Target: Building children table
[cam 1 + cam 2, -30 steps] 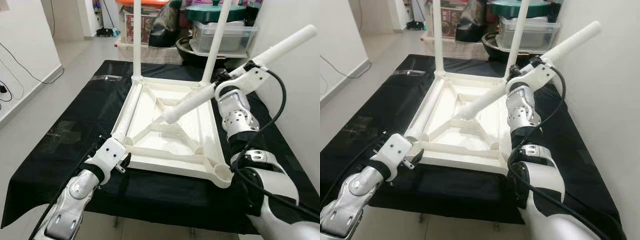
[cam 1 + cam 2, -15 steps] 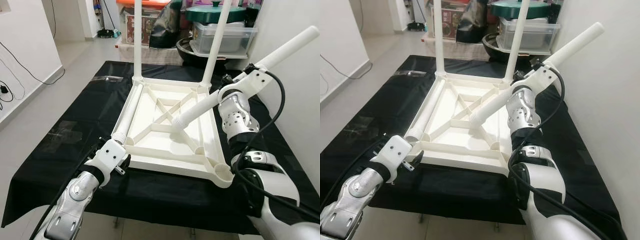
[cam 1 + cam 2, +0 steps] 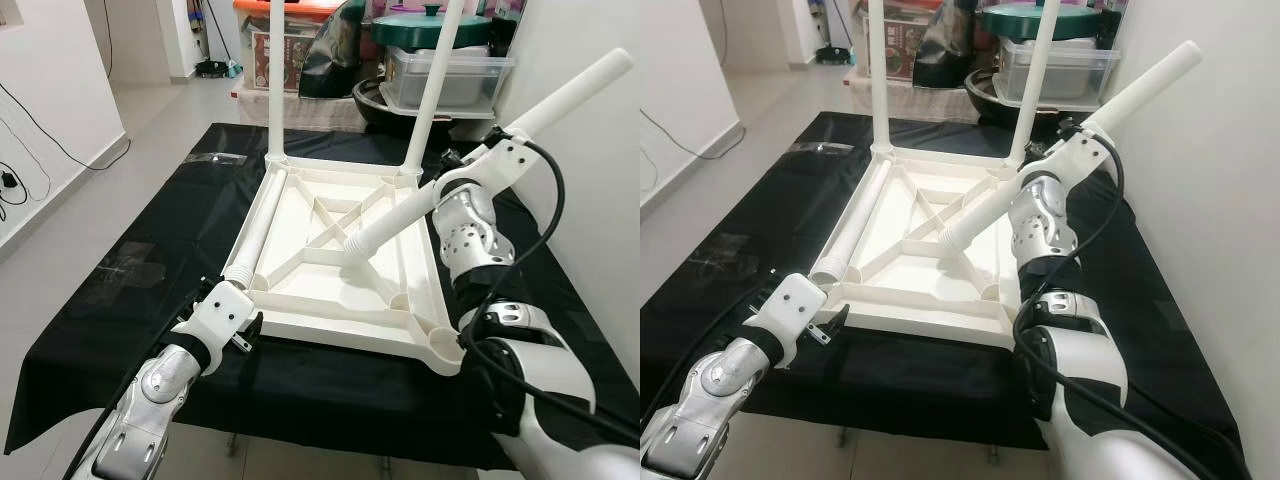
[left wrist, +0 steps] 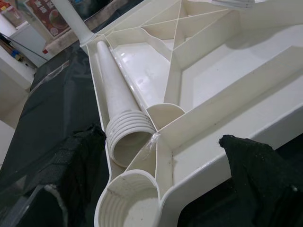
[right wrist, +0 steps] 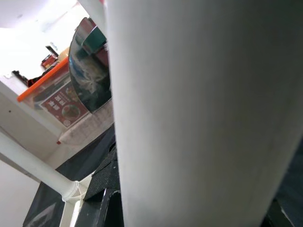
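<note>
Tabletop [image 3: 330, 262], the white plastic one for the children's table, lies upside down on the black-covered desk [image 3: 120, 290], two legs already standing in its far corners. The right end effector [image 3: 478, 175] is clenched around a third leg [image 3: 455, 176] near mid-length, the leg slanting down so its threaded end hangs over the ribbed underside, well short of any socket. The near-right corner socket [image 3: 443, 347] looks like the one to aim for. To do it well, swing the threaded end back over that socket, stand the leg upright before lowering, then turn it without cross-threading. The left end effector [image 4: 156, 189] is released, its fingers straddling the near-left corner socket [image 4: 128, 205]; a fourth leg [image 3: 256, 225] lies along the left rim beside it. Closing there would steady the tabletop.
</note>
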